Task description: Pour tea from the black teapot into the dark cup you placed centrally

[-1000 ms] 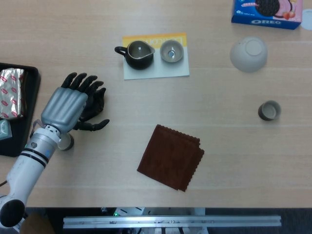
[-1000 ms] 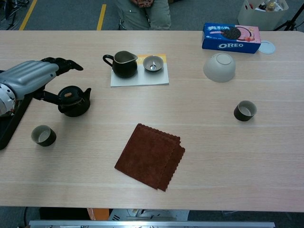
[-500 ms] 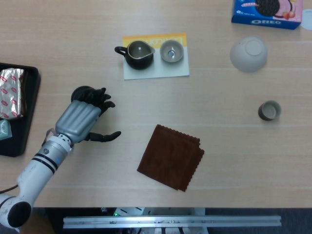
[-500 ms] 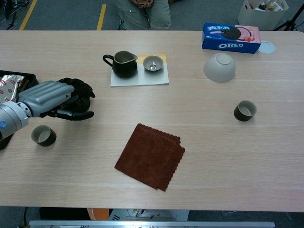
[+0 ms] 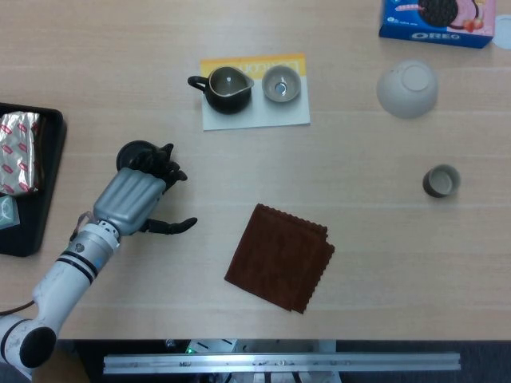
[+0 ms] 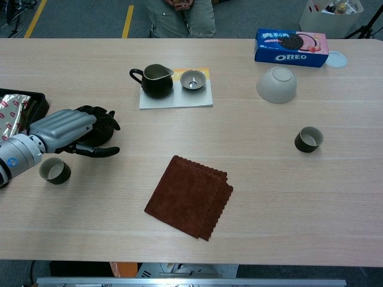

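Chest view shows the left hand (image 6: 66, 128) draped over the black teapot (image 6: 100, 119), grip unclear; seat the handle firmly first, then lift level toward the dark cup (image 6: 55, 171) nearby.

I think this is a lab or work room. At the top of my chest view I see a grey floor (image 6: 90, 18) with yellow tape lines (image 6: 127, 18), a seated person (image 6: 182, 15), and a big wooden table (image 6: 269, 197).
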Robot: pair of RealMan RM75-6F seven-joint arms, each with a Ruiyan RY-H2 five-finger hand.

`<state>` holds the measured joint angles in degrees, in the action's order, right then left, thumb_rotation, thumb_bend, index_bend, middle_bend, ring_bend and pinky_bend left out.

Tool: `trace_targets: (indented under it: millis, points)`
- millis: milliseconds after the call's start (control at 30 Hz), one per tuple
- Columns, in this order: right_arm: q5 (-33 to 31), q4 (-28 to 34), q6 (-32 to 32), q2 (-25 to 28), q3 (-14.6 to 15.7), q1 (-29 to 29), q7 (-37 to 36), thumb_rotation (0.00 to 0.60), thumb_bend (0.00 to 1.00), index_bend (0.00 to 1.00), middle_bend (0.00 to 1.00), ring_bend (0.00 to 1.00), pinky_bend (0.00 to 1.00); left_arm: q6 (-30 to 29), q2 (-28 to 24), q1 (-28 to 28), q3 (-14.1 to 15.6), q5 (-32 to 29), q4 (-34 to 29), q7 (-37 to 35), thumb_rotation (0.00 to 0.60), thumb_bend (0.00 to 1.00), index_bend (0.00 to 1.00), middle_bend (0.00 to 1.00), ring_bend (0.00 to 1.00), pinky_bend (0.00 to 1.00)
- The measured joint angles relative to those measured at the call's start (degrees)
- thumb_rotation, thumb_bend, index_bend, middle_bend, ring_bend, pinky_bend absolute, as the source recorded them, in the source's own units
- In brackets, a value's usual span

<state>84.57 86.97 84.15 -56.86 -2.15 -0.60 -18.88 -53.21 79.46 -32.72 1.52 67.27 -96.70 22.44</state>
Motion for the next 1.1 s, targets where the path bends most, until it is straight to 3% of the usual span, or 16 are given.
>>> trace_targets:
  millis: [700,1100]
  points:
    - [0.81,0.25,0.47,-0.07,0.09,-0.07,-0.04,0.600,0.12,0.22,0.16,0.01,0.13,-1.68,-6.23,2.26,4.87,4.83,-4.02,1.48,0.109,0.15,0.20,0.19,0.01,0.00]
    - [1.01,0.36,0.63,-0.19,-0.03,0.06,0.09,0.600,0.12,0.22,0.16,0.01,0.13,-1.86,-8.17,3.18,5.15,4.20,-5.14,0.88,0.150,0.15,0.20,0.19,0.01,0.00]
